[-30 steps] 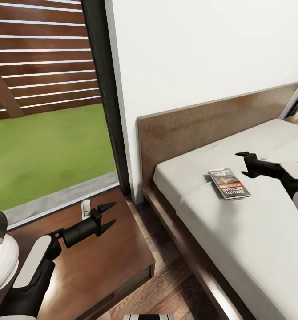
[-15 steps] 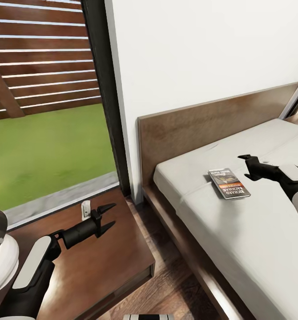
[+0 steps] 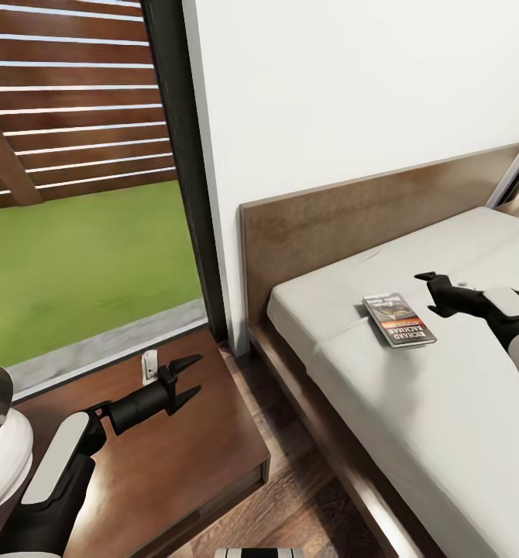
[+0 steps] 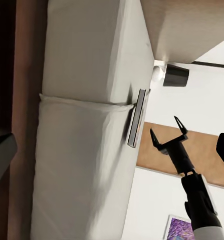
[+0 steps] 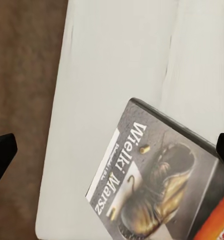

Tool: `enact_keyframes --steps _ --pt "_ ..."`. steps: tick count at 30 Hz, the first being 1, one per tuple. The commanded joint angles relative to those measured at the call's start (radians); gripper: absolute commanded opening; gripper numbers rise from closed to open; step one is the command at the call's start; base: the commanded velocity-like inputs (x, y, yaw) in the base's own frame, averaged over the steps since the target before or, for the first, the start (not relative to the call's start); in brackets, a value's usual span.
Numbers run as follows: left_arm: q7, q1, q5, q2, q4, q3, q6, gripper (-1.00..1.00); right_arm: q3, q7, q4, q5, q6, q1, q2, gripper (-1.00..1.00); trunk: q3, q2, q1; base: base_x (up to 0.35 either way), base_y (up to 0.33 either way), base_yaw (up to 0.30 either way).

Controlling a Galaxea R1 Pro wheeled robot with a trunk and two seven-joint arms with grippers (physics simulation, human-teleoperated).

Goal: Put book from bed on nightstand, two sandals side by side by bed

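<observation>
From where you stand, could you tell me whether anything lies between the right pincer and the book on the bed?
Nothing visible does. The right pincer hangs open over the bed's mattress, just beside the book, which lies flat and uncovered. Between them is bare off-white mattress.

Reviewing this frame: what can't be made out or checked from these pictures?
- Book: cut off by the right wrist view's edge, so its full cover can't be read; the left wrist view gives it edge-on.
- Small white thing on the nightstand: too small to identify in the head view.
- Bed: its far side and foot run past the head view's right edge.
- Right gripper: open near the book; contact with it can't be judged.
</observation>
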Motion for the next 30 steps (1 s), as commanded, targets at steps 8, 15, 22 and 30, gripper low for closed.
enact_keyframes --steps 8,15,22,30 --pt "0.011 0.0 0.011 0.0 -0.001 0.001 0.004 1.0 -0.006 0.024 0.028 0.029 -0.019 -0.001 0.003 1.0 -0.001 0.0 0.0 0.0 0.0 0.0" --pt "0.011 0.0 0.011 0.0 0.001 0.002 0.004 1.0 -0.005 0.053 0.049 0.035 -0.027 -0.001 0.005 1.0 -0.001 0.0 0.0 0.0 0.0 0.0" --pt "0.011 0.0 0.009 -0.001 0.003 0.0 0.005 1.0 -0.005 0.058 0.052 0.035 -0.028 -0.001 0.006 1.0 -0.001 0.0 0.0 0.0 0.0 0.0" --pt "0.01 0.0 0.008 0.0 0.006 0.0 0.005 1.0 -0.004 0.06 0.053 0.037 -0.029 -0.001 0.009 1.0 -0.001 0.0 0.0 0.0 0.0 0.0"
